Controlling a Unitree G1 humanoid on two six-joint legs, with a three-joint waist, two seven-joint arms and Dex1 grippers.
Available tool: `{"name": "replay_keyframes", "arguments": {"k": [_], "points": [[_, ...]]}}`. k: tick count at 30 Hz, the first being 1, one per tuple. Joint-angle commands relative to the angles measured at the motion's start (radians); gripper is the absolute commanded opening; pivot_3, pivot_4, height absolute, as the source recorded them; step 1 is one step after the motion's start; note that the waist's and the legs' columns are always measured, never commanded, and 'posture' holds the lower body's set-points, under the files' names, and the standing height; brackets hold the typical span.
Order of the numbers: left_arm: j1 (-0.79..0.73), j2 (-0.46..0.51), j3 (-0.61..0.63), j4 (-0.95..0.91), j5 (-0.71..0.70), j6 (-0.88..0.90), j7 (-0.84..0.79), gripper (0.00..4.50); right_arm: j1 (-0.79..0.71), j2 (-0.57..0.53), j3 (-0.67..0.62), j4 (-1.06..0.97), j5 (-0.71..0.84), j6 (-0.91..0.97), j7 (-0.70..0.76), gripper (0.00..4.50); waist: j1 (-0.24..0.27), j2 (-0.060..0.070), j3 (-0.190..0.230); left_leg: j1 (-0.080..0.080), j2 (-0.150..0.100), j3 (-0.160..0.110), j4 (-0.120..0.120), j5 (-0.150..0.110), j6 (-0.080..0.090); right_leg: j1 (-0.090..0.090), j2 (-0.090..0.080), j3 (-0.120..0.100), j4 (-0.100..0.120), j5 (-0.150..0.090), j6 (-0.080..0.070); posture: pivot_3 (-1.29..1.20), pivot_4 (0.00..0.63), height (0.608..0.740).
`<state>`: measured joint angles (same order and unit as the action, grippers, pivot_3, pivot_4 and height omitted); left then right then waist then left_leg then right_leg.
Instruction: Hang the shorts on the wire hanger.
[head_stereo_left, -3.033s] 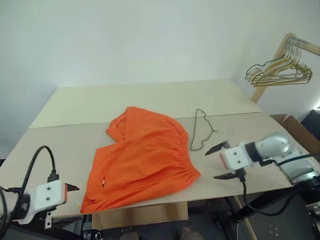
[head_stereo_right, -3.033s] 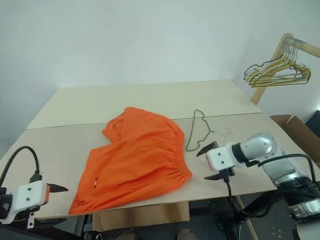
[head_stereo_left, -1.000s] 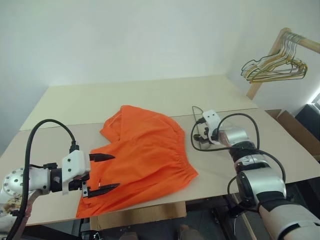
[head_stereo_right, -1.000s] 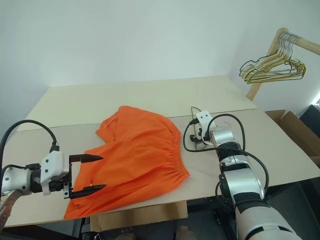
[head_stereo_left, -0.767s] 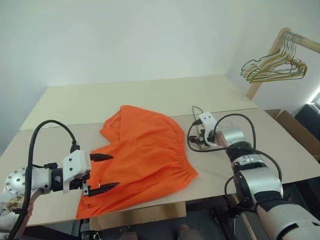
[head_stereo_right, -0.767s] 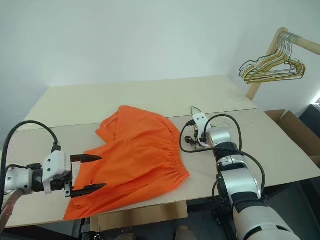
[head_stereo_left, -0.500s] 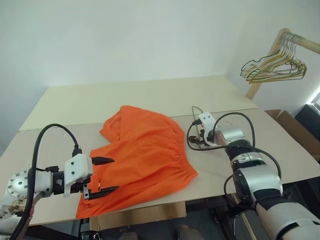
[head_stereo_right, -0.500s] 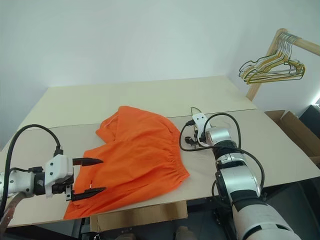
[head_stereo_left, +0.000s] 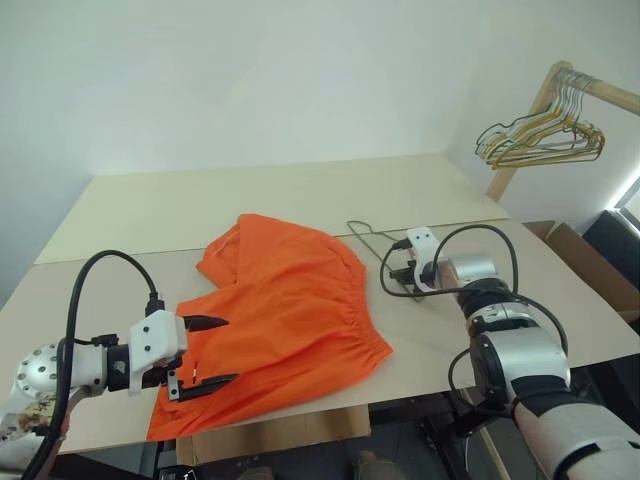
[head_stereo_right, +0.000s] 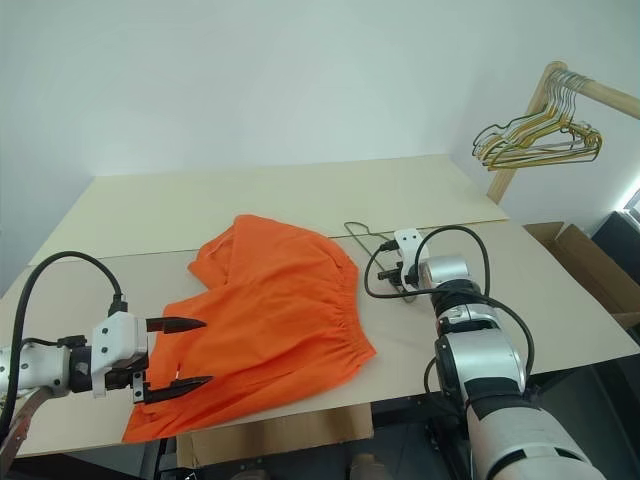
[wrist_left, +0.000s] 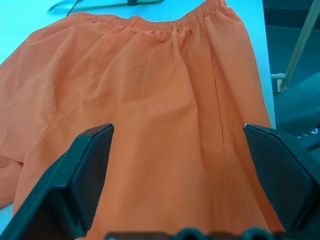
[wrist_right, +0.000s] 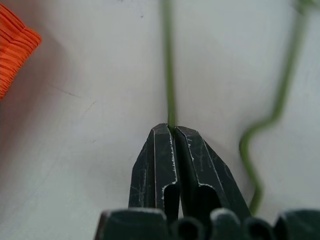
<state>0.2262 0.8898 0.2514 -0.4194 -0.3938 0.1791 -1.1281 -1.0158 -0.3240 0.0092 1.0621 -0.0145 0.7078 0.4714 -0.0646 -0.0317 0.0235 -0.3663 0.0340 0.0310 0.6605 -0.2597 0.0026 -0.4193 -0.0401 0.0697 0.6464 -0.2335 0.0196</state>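
Our right gripper (wrist_right: 172, 129) is clamped on the wire hanger (wrist_right: 169, 70), right of the shorts (head_stereo_left: 280, 320). Our left gripper (head_stereo_left: 208, 352) hovers spread wide over their near left part.

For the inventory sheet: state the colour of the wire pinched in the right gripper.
Dull olive green: the wire hanger, clearest in the right wrist view, clamped by the right gripper.

A pale beige table (head_stereo_left: 300, 195) spans the scene, a seam running across its top. At the far right, a bunch of gold and dark hangers (head_stereo_left: 540, 140) hangs from a wooden rack (head_stereo_left: 600, 92). A cardboard box (head_stereo_left: 590, 265) sits below.
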Motion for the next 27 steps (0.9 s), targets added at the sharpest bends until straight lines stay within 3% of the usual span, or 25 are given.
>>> {"name": "replay_keyframes", "arguments": {"k": [1,5,8,16,21,27], "points": [[-0.036,-0.012,-0.005,-0.014,0.003,-0.024,0.022,4.50,0.034,0.014,0.016,0.022,-0.013,0.004,-0.004,0.02,0.000,0.000,-0.001,0.000,0.000,0.000,0.000,0.000,0.000,0.000,0.000,0.000,0.000,0.000,0.000,0.08,0.000,0.740],[-0.132,-0.073,-0.022,0.011,0.022,0.009,0.132,4.50,0.040,0.011,0.017,-0.040,-0.024,-0.029,-0.054,0.02,0.002,-0.001,-0.002,0.002,0.000,0.000,0.000,0.000,0.000,0.003,0.000,0.000,0.000,0.000,0.000,0.08,0.000,0.740],[-0.242,-0.149,-0.035,0.011,-0.015,0.147,0.273,4.50,0.054,0.007,-0.015,-0.143,-0.002,-0.060,-0.099,0.02,0.006,-0.001,-0.002,0.005,0.000,-0.001,0.000,0.000,0.000,0.007,0.000,0.000,-0.001,0.000,0.001,0.08,0.000,0.740],[-0.525,-0.419,-0.057,0.061,-0.224,0.517,0.548,4.50,0.187,0.034,-0.090,-0.688,0.129,0.013,-0.088,0.02,0.021,0.002,0.000,0.003,-0.001,-0.005,0.000,0.000,0.000,0.006,0.000,0.000,-0.001,0.000,0.002,0.07,0.000,0.740],[-0.670,-0.565,0.018,0.163,-0.445,0.674,0.643,4.50,0.414,0.052,0.054,-1.040,0.068,-0.367,-0.038,0.02,0.028,0.002,-0.001,-0.007,-0.002,-0.008,0.000,0.000,0.000,-0.003,-0.001,-0.001,-0.001,0.000,0.002,0.05,0.000,0.740],[-0.780,-0.621,0.120,0.260,-0.648,0.728,0.687,4.50,0.535,0.101,0.140,-1.115,-0.011,-0.675,-0.086,0.02,0.015,0.002,-0.001,-0.006,-0.004,-0.008,0.001,0.000,-0.001,-0.003,-0.003,0.002,-0.001,0.002,0.004,0.03,0.000,0.740]]}}
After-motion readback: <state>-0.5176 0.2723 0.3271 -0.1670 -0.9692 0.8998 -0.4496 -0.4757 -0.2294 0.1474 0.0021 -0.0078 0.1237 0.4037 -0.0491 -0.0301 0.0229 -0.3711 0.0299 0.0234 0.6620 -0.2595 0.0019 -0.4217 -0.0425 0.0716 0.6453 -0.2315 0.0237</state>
